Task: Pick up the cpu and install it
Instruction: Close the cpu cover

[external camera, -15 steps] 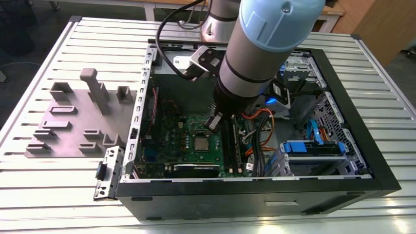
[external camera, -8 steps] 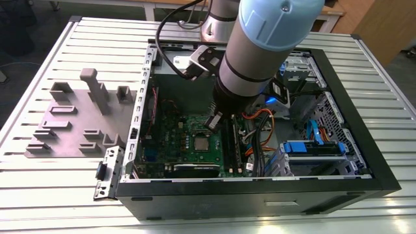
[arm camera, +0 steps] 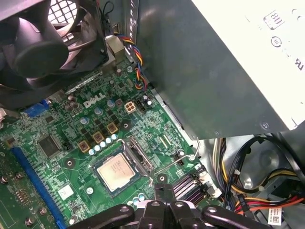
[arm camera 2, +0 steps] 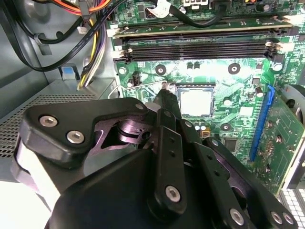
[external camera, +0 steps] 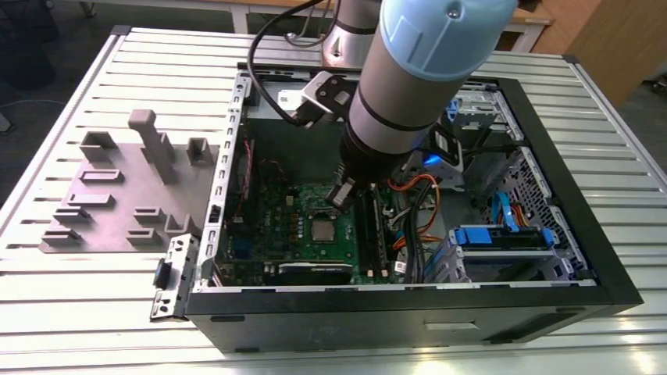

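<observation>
Exterior view: we see the end effector [external camera: 344, 195] inside the open computer case [external camera: 542, 297], just above the motherboard [external camera: 273, 223].
Cpu [arm camera: 116, 172]: seated flat in the motherboard's socket, beside the raised socket frame [arm camera: 139, 155].
End effector state: closed; nothing visibly held.

A slatted metal table [external camera: 125, 305], pale grey, fills most of the exterior view. An open black computer case [external camera: 417, 320] lies on it, and a grey fixture plate [external camera: 115, 195] with upright blocks sits to the exterior view's left of the case. Beyond the table stands wooden furniture [external camera: 615, 39] at the exterior view's upper right, with a pale bench [external camera: 261, 9] behind. A dark floor [external camera: 42, 101] shows at the upper left.
</observation>
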Motion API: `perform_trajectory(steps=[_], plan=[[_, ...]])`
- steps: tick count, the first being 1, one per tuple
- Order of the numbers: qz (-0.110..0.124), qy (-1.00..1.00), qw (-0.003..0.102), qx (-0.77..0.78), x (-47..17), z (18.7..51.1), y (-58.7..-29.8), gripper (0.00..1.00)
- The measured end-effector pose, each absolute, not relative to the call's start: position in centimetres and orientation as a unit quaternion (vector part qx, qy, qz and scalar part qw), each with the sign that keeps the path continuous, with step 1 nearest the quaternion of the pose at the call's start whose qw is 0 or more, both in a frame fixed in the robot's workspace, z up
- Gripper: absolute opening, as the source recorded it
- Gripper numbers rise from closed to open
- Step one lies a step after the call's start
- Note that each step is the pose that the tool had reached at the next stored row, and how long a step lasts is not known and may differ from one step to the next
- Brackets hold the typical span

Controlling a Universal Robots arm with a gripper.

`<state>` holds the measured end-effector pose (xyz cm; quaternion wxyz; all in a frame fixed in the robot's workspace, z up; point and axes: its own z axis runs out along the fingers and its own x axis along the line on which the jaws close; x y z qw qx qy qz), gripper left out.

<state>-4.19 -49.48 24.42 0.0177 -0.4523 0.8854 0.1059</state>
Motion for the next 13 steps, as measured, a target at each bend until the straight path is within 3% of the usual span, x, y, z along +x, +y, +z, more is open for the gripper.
perform_trajectory(steps=[13], plan=[[0.110,0.884,0.020,-0.453,-4.49,24.41,-49.47,0.11]])
